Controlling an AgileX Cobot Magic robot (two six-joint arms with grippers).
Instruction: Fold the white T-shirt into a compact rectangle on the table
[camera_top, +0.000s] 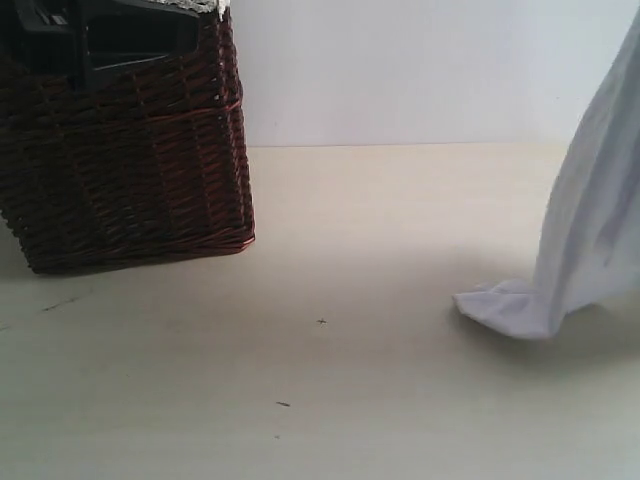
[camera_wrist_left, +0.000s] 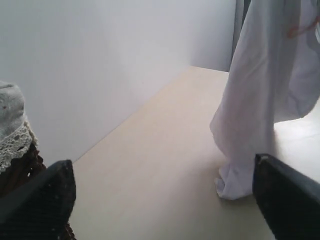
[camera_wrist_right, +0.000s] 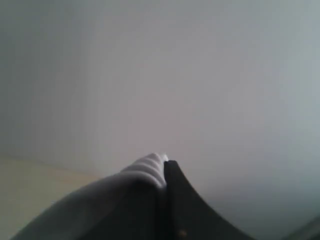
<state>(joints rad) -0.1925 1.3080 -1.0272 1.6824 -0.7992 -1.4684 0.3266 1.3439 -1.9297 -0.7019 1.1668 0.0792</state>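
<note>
Right wrist view: right gripper (camera_wrist_right: 162, 171) clamps the white T-shirt (camera_wrist_right: 112, 196), which hangs beneath it; left gripper (camera_wrist_left: 161, 165) gapes.

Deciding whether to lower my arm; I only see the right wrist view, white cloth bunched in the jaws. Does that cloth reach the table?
Observer: Yes, the white cloth T-shirt hangs down, its lowest end crumpled on the pale cream wood-grain table.
Operator: And the other arm?
Observer: The left gripper is open, empty, apart from the shirt.
Operator: Any obstacles?
Observer: A dark brown wicker basket stands far left in the exterior view, clear of the shirt.
</note>
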